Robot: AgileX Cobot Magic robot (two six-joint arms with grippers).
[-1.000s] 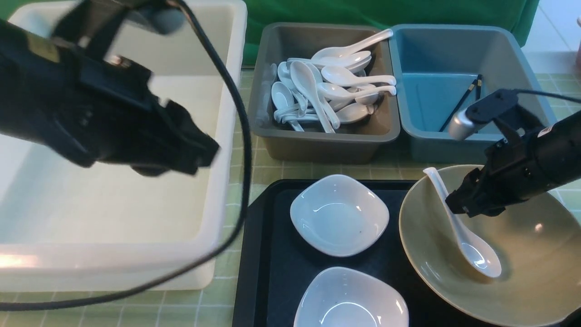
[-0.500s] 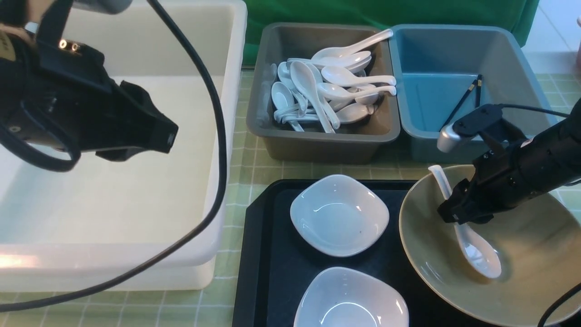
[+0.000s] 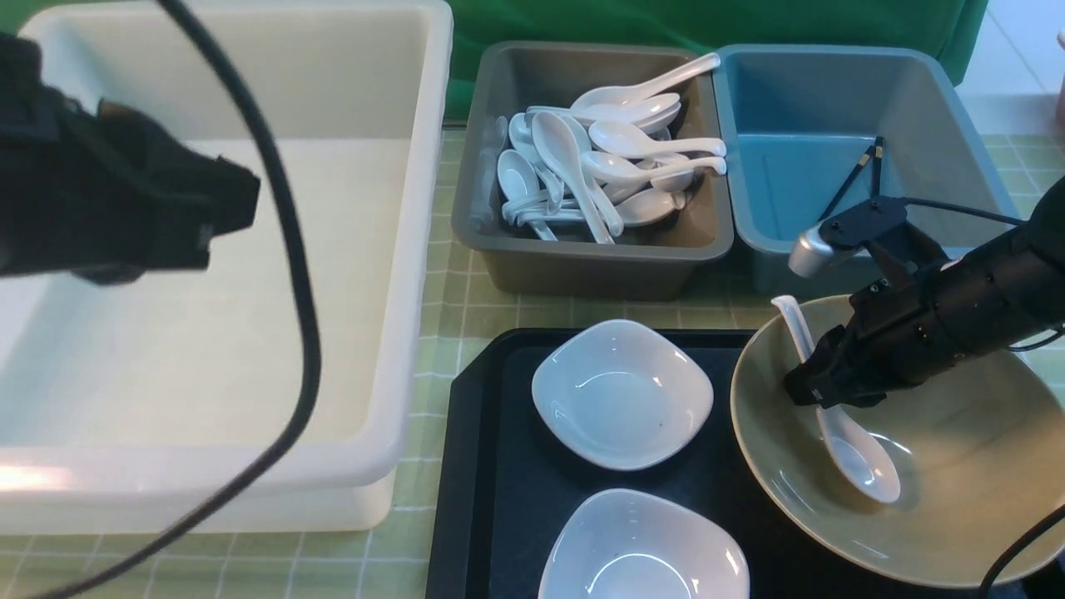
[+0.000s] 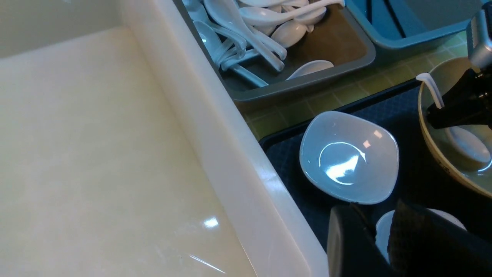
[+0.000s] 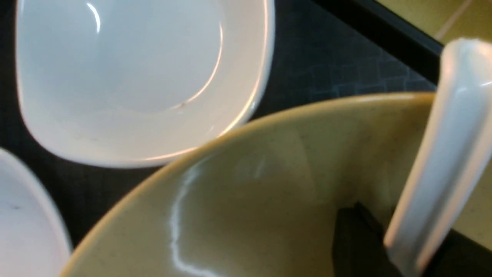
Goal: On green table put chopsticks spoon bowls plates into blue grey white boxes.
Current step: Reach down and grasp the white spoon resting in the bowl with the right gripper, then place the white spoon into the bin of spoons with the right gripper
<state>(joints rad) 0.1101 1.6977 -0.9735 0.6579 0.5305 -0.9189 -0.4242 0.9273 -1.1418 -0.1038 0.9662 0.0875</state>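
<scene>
Inside the tan bowl [image 3: 957,507], the right hand [image 3: 811,391] clamps the spoon [image 3: 857,457] by its handle while the left hand [image 3: 237,195], fingers [image 4: 346,246] narrowly apart, hangs over the white box [image 3: 420,274].

Matte black arms [image 3: 957,316], looping black cable [image 3: 314,358].

Left arm [image 3: 100,200]: a dark smear at the front view's left edge, cropped; left jaws indistinct there.
White box [image 3: 424,208]: left wall behind that arm and out of frame.
Near plate [image 3: 641,545]: front part lost below the bottom edge.
Bowl [image 3: 957,482]: right rim runs off frame; far rim sits behind the right arm [image 3: 957,308].
Spoon [image 3: 861,462]: mid-handle buried in the right jaws.
Chopsticks [image 3: 850,178]: lower ends pass behind the right arm.
Right wrist view: soft throughout; right jaws only dark slivers at the bottom edge.
</scene>
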